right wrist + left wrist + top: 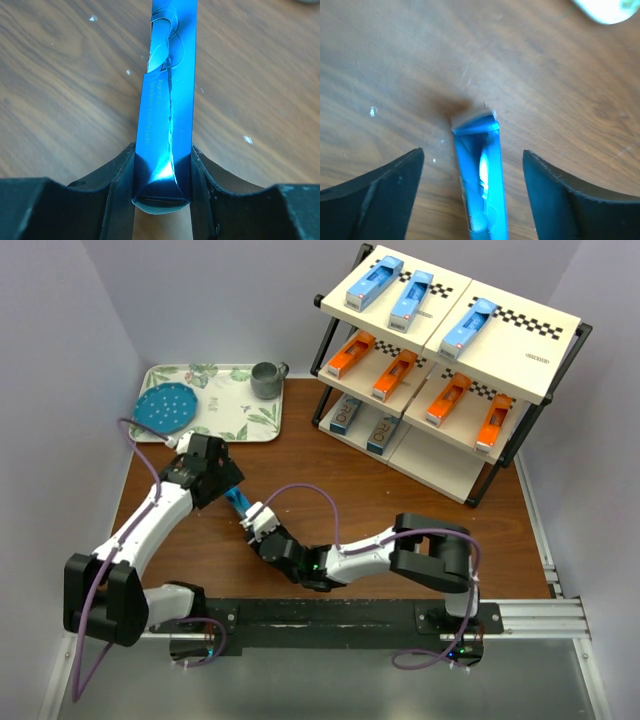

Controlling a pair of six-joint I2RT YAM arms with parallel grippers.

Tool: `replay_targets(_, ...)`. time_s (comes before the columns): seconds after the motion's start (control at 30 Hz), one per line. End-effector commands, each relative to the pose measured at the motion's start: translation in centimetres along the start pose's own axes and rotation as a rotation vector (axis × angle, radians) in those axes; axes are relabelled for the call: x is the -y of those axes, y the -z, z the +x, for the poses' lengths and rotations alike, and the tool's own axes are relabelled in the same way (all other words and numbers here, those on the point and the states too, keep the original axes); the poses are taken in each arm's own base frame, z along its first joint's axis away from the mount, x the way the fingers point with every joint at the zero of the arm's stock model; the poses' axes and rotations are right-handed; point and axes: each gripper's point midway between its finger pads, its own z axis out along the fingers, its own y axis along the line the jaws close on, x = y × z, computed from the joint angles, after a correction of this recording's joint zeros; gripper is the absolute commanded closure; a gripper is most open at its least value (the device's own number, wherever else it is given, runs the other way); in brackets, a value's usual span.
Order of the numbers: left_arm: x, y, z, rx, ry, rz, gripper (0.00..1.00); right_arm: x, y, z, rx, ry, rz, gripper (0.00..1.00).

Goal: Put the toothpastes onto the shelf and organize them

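Brown wooden table (400,510) enclosed by grey walls. Left of centre: blue toothpaste box (167,100), pinched at one end by the closed right claw (162,165). Opposite, left claw (472,165) spread open, fingers (385,185) clear of the box's other end on both sides. At far right: shelf (500,360) with three light blue boxes (411,297) on top, four orange boxes (395,375) mid-tier, two grey-teal boxes (344,415) lowest. At far left: leaf-patterned tray (235,415) bearing blue disc (165,407) and grey mug (267,380).
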Motion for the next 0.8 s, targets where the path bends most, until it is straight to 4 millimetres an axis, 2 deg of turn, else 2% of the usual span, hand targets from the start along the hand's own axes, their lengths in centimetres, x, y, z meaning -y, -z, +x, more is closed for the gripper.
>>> replay_targets(0.0,2.1,2.1,-4.0,0.178,-0.068,0.116,0.1,0.8,2.8,-3.6,0.041,-0.2,-0.003,0.94)
replay_targets(0.07,2.4,3.2,-4.9,0.232,-0.116,0.157,0.08,1.4,3.6,-3.5,0.022,-0.247,0.001,0.95)
replay_targets(0.13,3.0,4.2,-6.0,0.296,-0.17,0.206,0.06,2.8,4.5,-4.0,0.021,-0.306,0.012,0.95)
replay_targets(0.2,3.3,4.7,-6.4,0.323,-0.218,0.227,0.05,4.5,4.8,-3.1,-0.014,-0.389,0.033,0.95)
replay_targets(0.27,3.3,5.2,-6.6,0.35,-0.278,0.232,0.04,6.2,5.6,-4.0,-0.005,-0.5,0.051,0.95)
replay_targets(0.3,3.1,5.1,-6.3,0.353,-0.301,0.226,0.03,7.1,6.0,-3.1,-0.016,-0.524,0.065,0.95)
replay_targets(0.33,2.8,5.4,-6.4,0.376,-0.329,0.215,0.03,7.8,6.8,-4.3,0.012,-0.6,0.061,0.95)
replay_targets(0.37,3.2,5.7,-6.1,0.385,-0.353,0.226,0.02,9.1,6.9,-4.2,0.017,-0.641,0.077,0.94)
replay_targets(0.4,2.9,5.6,-5.7,0.386,-0.367,0.221,0.02,9.9,7.3,-3.2,0.005,-0.659,0.092,0.94)
replay_targets(0.43,2.7,5.9,-5.6,0.402,-0.38,0.216,0.02,10.7,8.2,-4.3,0.035,-0.728,0.091,0.94)
replay_targets(0.47,2.5,5.9,-5.4,0.407,-0.385,0.213,0.0,11.8,8.4,-4.2,0.044,-0.759,0.111,0.94)
replay_targets(0.5,2.0,5.5,-4.9,0.401,-0.394,0.201,0.0,12.6,9.0,-3.2,0.04,-0.779,0.129,0.93)
replay_targets(0.57,1.5,5.5,-4.6,0.413,-0.397,0.197,0.0,14.5,10.2,-3.0,0.071,-0.878,0.16,0.93)
replay_targets(0.7,0.2,4.0,-3.0,0.393,-0.391,0.177,0.0,17.7,12.1,-2.6,0.156,-1.021,0.224,0.92)
replay_targets(0.73,0.3,3.9,-2.7,0.389,-0.397,0.183,0.0,18.3,12.4,-2.6,0.176,-1.061,0.238,0.92)
replay_targets(0.77,0.7,4.0,-2.9,0.396,-0.396,0.194,0.0,19.2,12.8,-1.6,0.181,-1.079,0.267,0.92)
